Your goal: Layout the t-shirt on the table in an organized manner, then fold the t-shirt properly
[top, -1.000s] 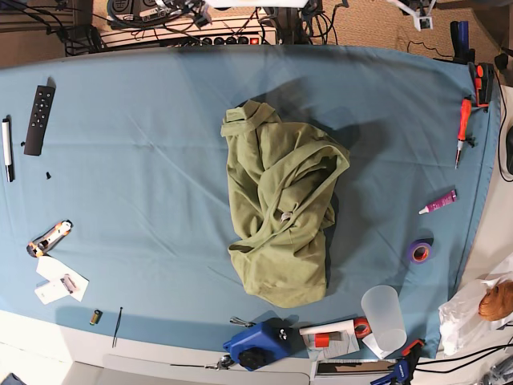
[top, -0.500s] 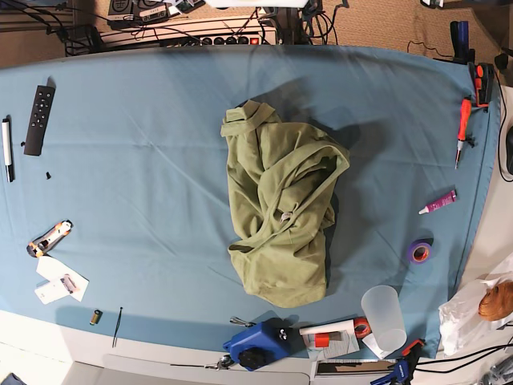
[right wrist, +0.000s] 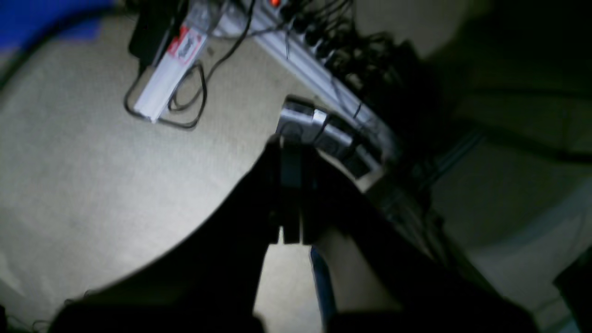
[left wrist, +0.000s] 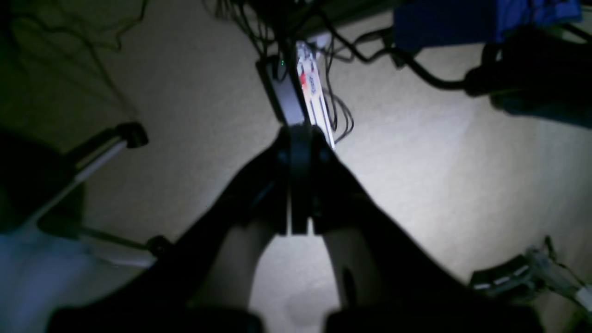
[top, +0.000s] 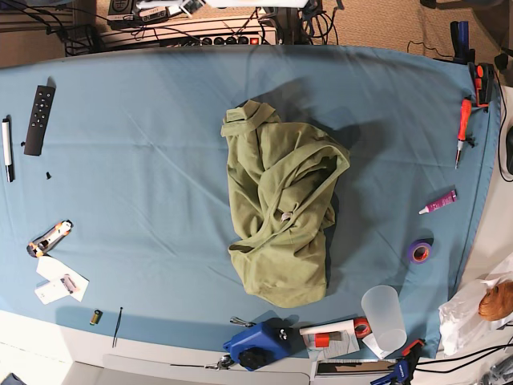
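Note:
The olive-green t-shirt [top: 280, 204] lies crumpled in a heap at the middle of the teal table [top: 144, 176] in the base view, collar end toward the far edge. Neither arm reaches over the table there. In the left wrist view my left gripper [left wrist: 298, 185] is shut with nothing in it, hanging over beige floor and cables. My right gripper [right wrist: 289, 189] in the right wrist view is likewise shut and empty, above the floor beside a power strip [right wrist: 323, 69].
Small items ring the table: a black remote [top: 39, 119] and pen [top: 7, 149] at left, a box cutter [top: 48, 238], a screwdriver [top: 462, 128], purple tape [top: 418, 252], a clear cup [top: 384, 318] and a blue tool [top: 258, 343] along the near edge.
The white arm parts at the top edge of the base view have drawn back further out of frame. The t-shirt has not moved.

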`<state>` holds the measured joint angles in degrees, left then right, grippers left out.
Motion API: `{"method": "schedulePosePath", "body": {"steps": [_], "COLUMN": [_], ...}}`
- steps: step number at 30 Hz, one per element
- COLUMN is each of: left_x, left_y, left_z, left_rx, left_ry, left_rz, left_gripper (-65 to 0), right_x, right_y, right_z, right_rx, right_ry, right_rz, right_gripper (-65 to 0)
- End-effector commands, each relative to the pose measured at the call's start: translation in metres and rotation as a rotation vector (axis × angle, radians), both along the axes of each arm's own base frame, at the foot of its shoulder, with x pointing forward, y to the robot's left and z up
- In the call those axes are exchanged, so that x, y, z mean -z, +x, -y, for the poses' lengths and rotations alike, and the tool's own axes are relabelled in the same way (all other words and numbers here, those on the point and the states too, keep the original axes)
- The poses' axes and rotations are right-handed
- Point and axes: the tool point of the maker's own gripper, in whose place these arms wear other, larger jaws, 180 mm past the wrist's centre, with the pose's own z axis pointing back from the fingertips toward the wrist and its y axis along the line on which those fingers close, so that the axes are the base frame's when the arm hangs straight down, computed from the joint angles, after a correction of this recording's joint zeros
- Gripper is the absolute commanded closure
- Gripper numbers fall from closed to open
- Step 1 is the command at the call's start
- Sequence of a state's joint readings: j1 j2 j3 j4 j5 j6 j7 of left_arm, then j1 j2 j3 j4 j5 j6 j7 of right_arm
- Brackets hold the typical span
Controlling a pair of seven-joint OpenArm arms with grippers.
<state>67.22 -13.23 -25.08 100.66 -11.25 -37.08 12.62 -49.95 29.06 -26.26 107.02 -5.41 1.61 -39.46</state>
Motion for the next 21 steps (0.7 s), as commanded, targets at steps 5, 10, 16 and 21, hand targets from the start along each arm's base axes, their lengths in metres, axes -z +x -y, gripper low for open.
{"method": "schedulePosePath", "body": {"steps": [5, 10, 16, 21], "left_x": [-0.035, -0.07, -0.111, -0.13], "left_y": [0.025, 0.06, 0.1, 0.133], "left_z": [-0.009, -0.026, -0.028, -0.017], "left_rx": [-0.046, -0.104, -0.101, -0.061], "left_ry": [-0.006, -0.001, 0.0, -0.008], "left_rz": [0.016, 0.094, 0.255, 0.379], "left_gripper": [0.0, 0.0, 0.0, 0.0], "right_x": [-0.044, -0.086, -0.127, -0.137], "right_y": [0.036, 0.073, 0.105, 0.13], "right_z": [-0.023, -0.034, -0.038, -0.035], "right_rx": [0.004, -0.011, -0.025, -0.036], "right_ry": [0.053, 0.063, 0.052, 0.029], "right_rz": [0.107, 0.273, 0.429, 0.516], "right_gripper": [0.0, 0.0, 0.0, 0.0]}}
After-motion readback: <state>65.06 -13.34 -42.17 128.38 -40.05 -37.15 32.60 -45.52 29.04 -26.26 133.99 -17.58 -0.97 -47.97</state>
